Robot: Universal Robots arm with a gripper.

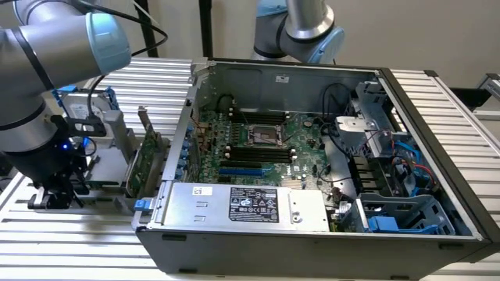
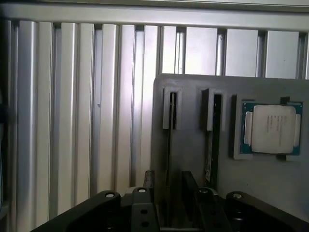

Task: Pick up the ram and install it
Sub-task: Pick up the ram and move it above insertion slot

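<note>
The gripper (image 2: 168,182) hangs low over a flat grey tray (image 2: 193,92) on the ribbed aluminium table (image 2: 72,121). Its dark fingers (image 2: 148,180) stand narrowly apart, gripping nothing, one on either side of a straight tray slot. The ram (image 2: 209,162), a thin board on edge, sits in this slot, between the fingers. A square, metal-capped CPU (image 2: 273,128) lies in a recess beyond it. Bare table borders the tray's straight edges. The open case (image 1: 312,252) stands right beside the tray.
</note>
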